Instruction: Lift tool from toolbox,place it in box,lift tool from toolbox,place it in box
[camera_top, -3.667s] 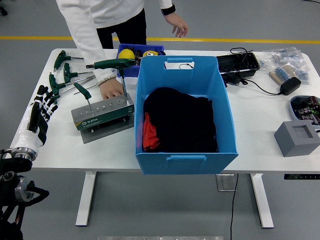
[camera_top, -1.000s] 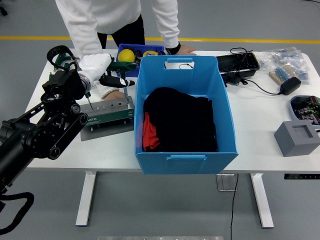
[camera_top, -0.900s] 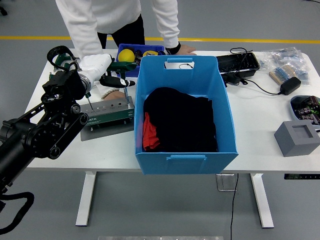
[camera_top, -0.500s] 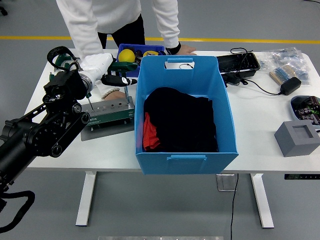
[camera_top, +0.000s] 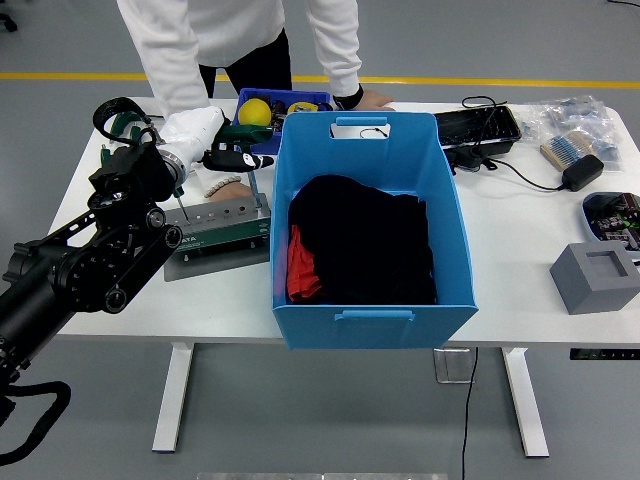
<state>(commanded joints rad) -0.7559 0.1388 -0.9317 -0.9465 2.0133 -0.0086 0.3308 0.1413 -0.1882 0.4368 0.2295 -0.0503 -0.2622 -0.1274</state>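
One robot hand, the left hand (camera_top: 232, 157), reaches over the grey tool block (camera_top: 215, 224) with its black fingers curled around the green handle of the T-handle tool (camera_top: 247, 132), whose shaft stands upright in the block's right end. The black left arm (camera_top: 90, 255) crosses in front of the block's left half. A second green-handled tool (camera_top: 176, 190) stands tilted in the block just left of that hand. A person's hand (camera_top: 224, 186) rests on the table just behind the block. The blue box (camera_top: 368, 160) sits just right of the block, with dark cloth (camera_top: 362, 240) and something red inside. A small blue bin (camera_top: 280, 100) lies behind the block, holding a yellow object.
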